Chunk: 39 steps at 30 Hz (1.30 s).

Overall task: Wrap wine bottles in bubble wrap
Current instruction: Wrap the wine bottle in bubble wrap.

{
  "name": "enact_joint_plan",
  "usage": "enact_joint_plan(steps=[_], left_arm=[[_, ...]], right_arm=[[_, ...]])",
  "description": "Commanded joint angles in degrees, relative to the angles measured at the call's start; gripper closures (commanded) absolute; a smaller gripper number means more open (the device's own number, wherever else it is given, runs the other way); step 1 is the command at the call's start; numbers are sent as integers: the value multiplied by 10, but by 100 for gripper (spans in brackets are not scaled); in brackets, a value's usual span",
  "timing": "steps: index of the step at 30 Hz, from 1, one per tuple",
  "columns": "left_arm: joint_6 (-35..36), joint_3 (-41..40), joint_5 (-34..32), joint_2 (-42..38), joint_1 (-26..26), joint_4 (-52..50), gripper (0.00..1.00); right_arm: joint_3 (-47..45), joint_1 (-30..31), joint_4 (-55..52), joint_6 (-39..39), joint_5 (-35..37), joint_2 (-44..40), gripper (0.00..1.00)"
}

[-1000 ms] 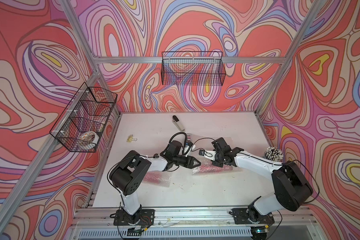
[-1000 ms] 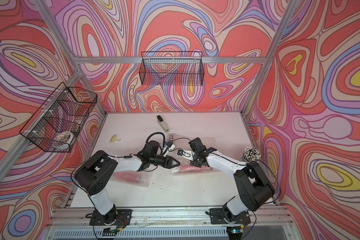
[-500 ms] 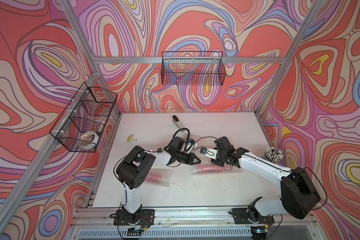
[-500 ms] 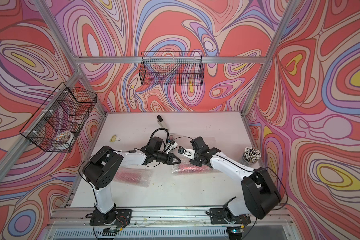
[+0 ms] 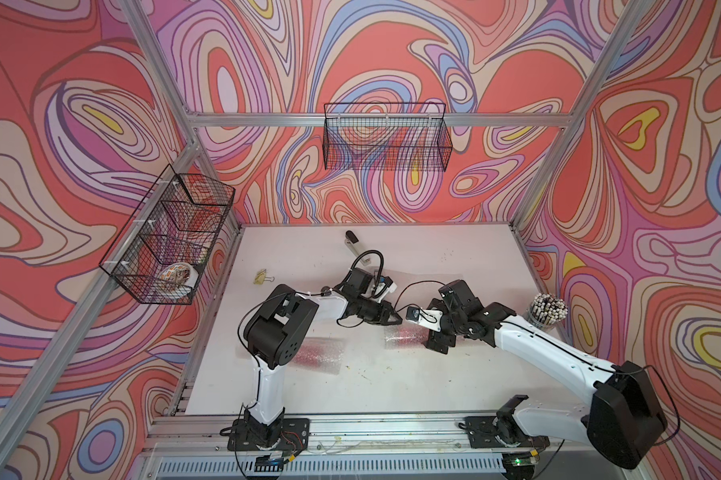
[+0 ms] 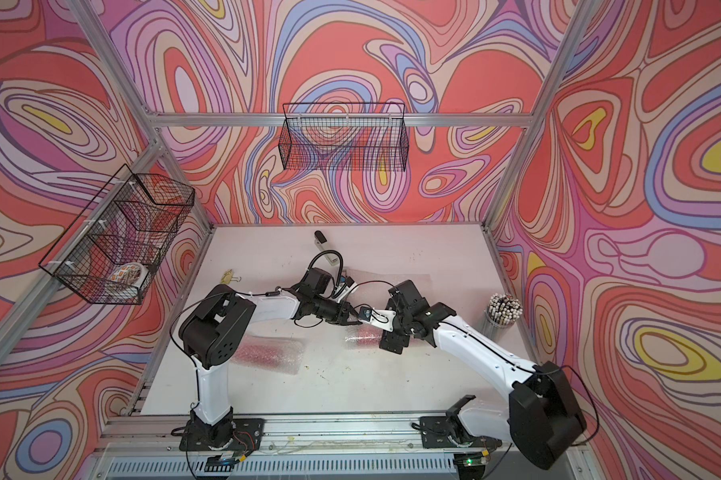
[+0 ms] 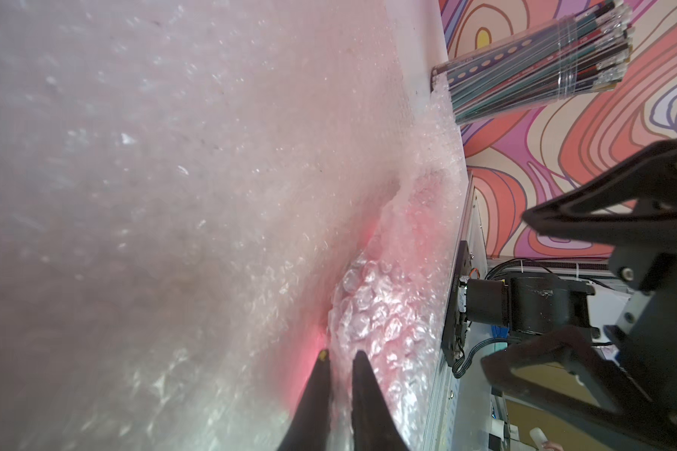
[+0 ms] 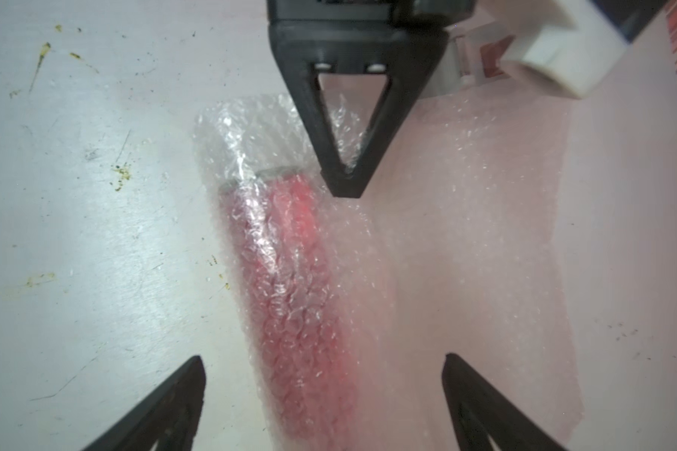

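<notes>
Wine bottle (image 8: pixel 286 281) of red-pink liquid lying flat near the middle of the white counter (image 5: pixel 454 386), rolled partway into bubble wrap (image 8: pixel 465 254): film lapped over the glass, rest of the sheet spread flat beside the roll, toward the back wall. Visible in both top views as a short pink bundle between the two arms.

Left gripper (image 7: pixel 341 361) low at one end of that bundle, fingers (image 7: pixel 321 390) drawn almost together with only a sliver between, tips down at the crease between rolled film and flat sheet, just beside the grey-edged end of the glass. Film nipped between them or not: impossible to tell.

Right gripper (image 8: pixel 323 356) spread wide, clamped on nothing, poised over the rest of the bundle, one finger to each side of it.

Second wine bottle (image 5: pixel 317 353), swathed in a sheet of its own, lying closer to the left arm's base, partly hidden behind that arm's elbow, well apart from both grippers.

Cup of pencils (image 5: pixel 548 313) at the right edge of the counter; stapler (image 5: pixel 355 248) near the back; binder clip (image 5: pixel 261 276) toward the left edge. Wire basket (image 5: pixel 386 137) on the back wall; second wire basket (image 5: pixel 167 237) on the left wall, roll of tape (image 5: pixel 176 277) in its nearest compartment
</notes>
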Motion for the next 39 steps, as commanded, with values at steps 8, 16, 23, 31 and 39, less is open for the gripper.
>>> enact_joint_plan(steps=[8, 16, 23, 31, 39], left_arm=[[45, 30, -1, 25, 3, -73, 85], [44, 29, 8, 23, 6, -73, 81], [56, 33, 16, 20, 7, -94, 75], [100, 42, -46, -46, 24, -178, 58], [150, 18, -144, -173, 58, -291, 45]], right_arm=[[-7, 7, 12, -45, -1, 61, 2], [-18, 11, 19, -52, -10, 86, 2], [-2, 21, 13, -53, -12, 127, 8], [7, 30, 9, -39, -24, 149, 39], [12, 43, -5, -17, -55, 174, 51]])
